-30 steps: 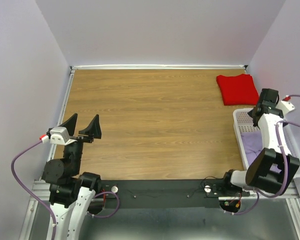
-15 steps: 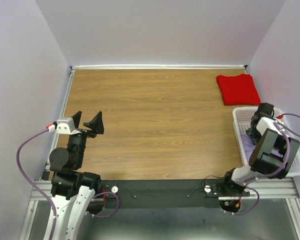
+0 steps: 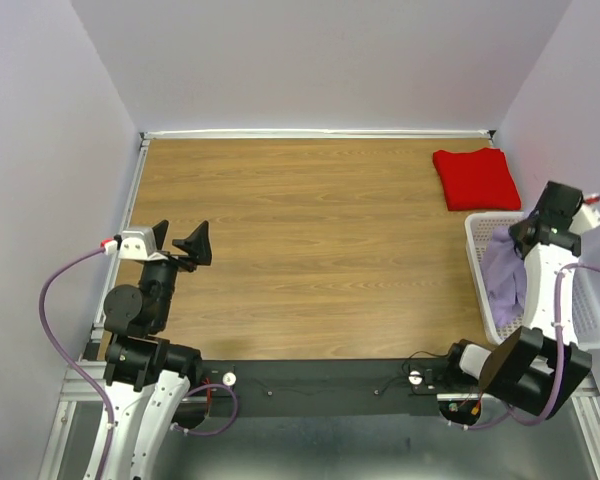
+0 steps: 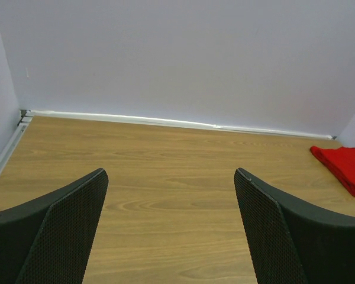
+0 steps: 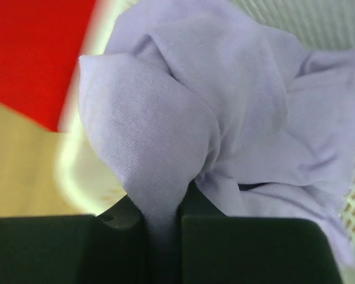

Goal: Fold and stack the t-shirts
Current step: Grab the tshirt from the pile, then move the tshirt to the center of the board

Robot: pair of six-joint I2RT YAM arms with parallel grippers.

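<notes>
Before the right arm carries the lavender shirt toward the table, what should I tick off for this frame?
1. Grip: ok. The right pincer is shut on the lavender shirt, with cloth pinched between its fingers.
2. Shirt out of the white basket: not ok. The cloth hangs down within the basket's outline.
3. Which part of the shirt is gripped: cannot tell, since the cloth is bunched.
4. Left pincer: ok. It is open, holds nothing and hovers over the left side.
5. Landing space on the table: ok, bare wood in the middle.
6. Red shirt: ok, folded at the far right corner.
</notes>
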